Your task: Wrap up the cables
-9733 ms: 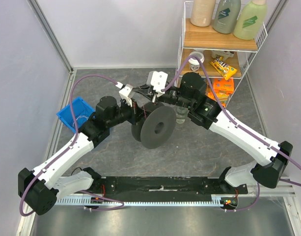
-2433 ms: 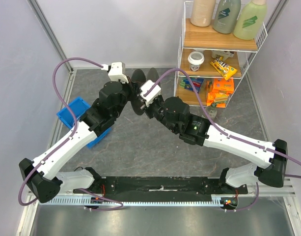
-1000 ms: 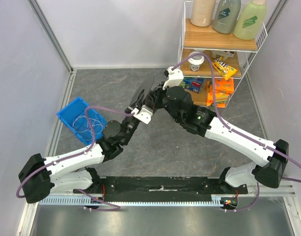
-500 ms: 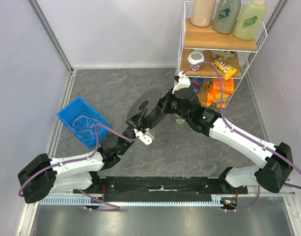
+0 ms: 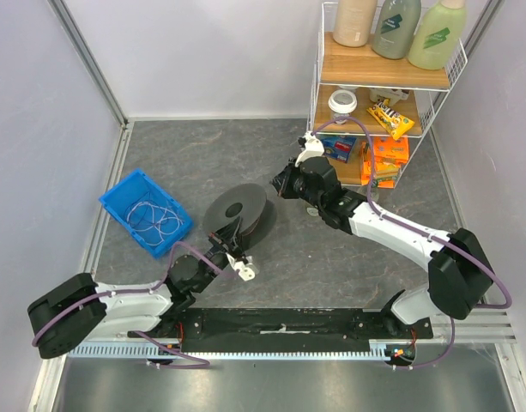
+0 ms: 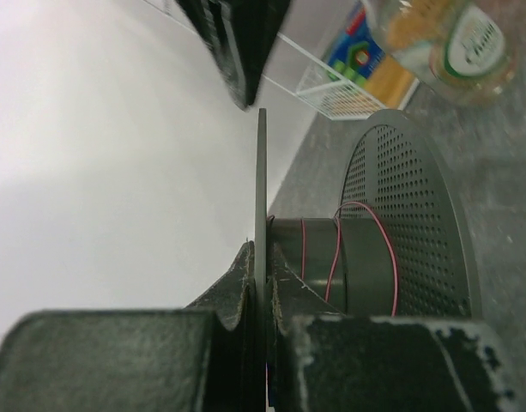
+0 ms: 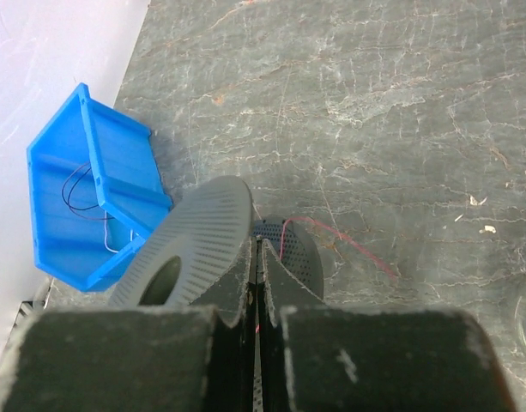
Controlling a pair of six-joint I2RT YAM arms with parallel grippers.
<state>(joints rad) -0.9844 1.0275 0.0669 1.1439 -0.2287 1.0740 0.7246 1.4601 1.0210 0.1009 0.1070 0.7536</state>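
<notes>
Left jaws pinch the spool [image 6: 408, 223] by its flange, a reddish strand [image 6: 337, 245] looped on the hub; the other cables [image 5: 153, 215] lie in the blue bin [image 5: 120, 185]. Right jaws are pressed together; I'd keep that strand taut while winding

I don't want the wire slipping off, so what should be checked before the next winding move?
1. Grip: left gripper clamped on the spool rim: ok.
2. Start: cable has a few turns on the core: ok.
3. Feed: right gripper is shut, but whether the wire sits between its fingers: cannot tell.
4. Tension: the cable tail lies slack on the table: not ok.
5. Spare cables lie apart in the blue bin: ok.
</notes>
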